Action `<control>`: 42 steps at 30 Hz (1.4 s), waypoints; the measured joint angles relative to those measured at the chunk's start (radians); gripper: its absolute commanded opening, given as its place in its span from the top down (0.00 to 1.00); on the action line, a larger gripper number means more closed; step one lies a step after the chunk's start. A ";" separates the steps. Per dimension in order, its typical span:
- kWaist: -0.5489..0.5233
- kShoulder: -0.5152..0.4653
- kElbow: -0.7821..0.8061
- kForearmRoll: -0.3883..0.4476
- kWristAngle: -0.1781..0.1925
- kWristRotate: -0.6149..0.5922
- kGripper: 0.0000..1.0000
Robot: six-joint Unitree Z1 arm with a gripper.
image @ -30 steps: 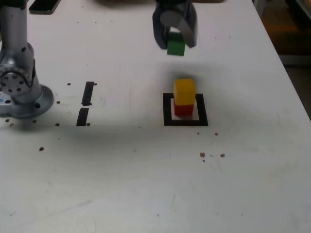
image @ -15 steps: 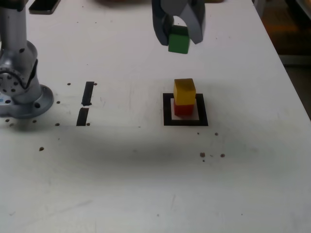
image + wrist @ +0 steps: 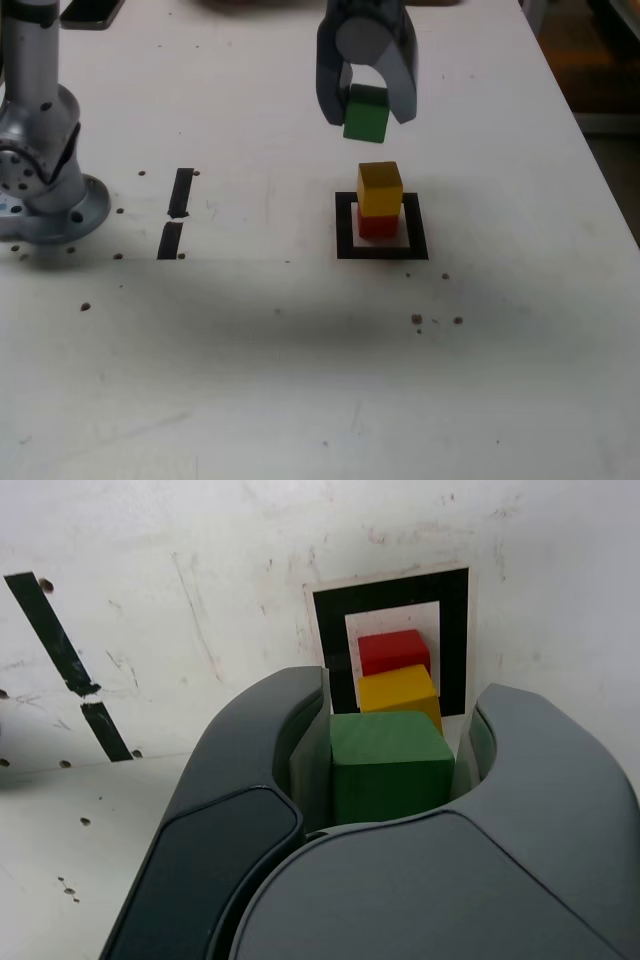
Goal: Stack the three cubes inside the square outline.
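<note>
Gripper (image 3: 366, 108) clamps the green cube (image 3: 365, 113) by its flat sides; rigid, light, likely slip-free, yellow cube (image 3: 380, 187) below.

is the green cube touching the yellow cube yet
Apart. The exterior view shows white table between the matte green cube, held in the end effector, and the matte yellow cube below it.

The dark grey tool (image 3: 366, 108) grips a small matte green cube (image 3: 365, 114) in the air, above and apart from a matte yellow cube (image 3: 380, 187). That yellow one sits on a matte red cube (image 3: 378, 226) inside the black tape square outline (image 3: 346, 226) on the white worktop (image 3: 300, 360), near its middle.
</note>
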 measured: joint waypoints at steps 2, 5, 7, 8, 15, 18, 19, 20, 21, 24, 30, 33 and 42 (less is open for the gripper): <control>-0.009 0.003 0.001 0.000 -0.007 -0.017 0.89; -0.021 0.010 0.002 -0.007 -0.014 -0.031 0.89; -0.028 0.014 0.003 -0.015 -0.018 -0.040 0.87; -0.031 0.016 0.005 -0.017 -0.020 -0.043 0.87; -0.037 0.024 0.030 -0.030 -0.037 -0.051 0.83; -0.037 0.025 0.044 -0.043 -0.038 -0.052 0.80; -0.037 0.025 0.049 -0.049 -0.039 -0.052 0.80; -0.037 0.025 0.055 -0.059 -0.040 -0.052 0.80; -0.037 0.025 0.061 -0.073 -0.041 -0.052 0.80; -0.037 0.025 0.070 -0.100 -0.043 -0.052 0.79; -0.037 0.029 0.080 -0.130 -0.045 -0.052 0.69; -0.037 0.031 0.086 -0.132 -0.045 -0.052 0.67; -0.037 0.031 0.095 -0.133 -0.045 -0.052 0.42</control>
